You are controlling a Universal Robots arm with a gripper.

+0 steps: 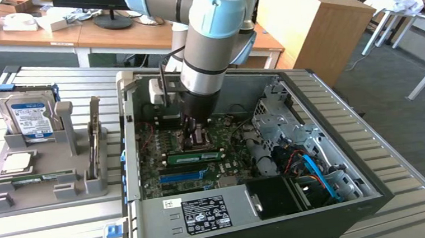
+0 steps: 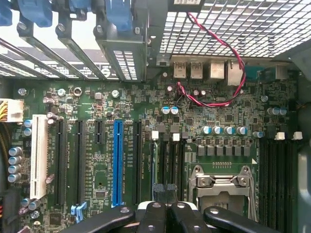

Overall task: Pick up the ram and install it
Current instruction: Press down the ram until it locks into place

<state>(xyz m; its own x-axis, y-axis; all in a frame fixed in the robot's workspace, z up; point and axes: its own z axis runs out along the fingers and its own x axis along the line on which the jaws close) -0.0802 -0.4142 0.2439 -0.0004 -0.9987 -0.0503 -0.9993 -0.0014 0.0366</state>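
One ram (image 1: 192, 157), a green stick with a white label, stands on edge in a slot of the motherboard (image 1: 171, 141) inside the open computer case. My gripper (image 1: 201, 138) hangs straight down into the case, just behind that ram and low over the board. In the wrist view my gripper (image 2: 164, 188) is shut, its dark fingertips (image 2: 158, 187) pressed together over the black memory slots (image 2: 167, 160) beside the processor socket (image 2: 221, 187). I see nothing between the fingers. A second ram (image 1: 37, 178) stands on edge in the grey fixture (image 1: 31, 193).
The fixture at the exterior view's left also carries a blue-labelled hard drive (image 1: 31, 117) and a square silver processor (image 1: 17, 162). The case walls (image 1: 131, 158), drive cage (image 1: 272, 117), cables (image 1: 314, 171) and power supply (image 1: 204, 212) close in around the board. A red wire (image 2: 214, 102) loops near the rear ports.
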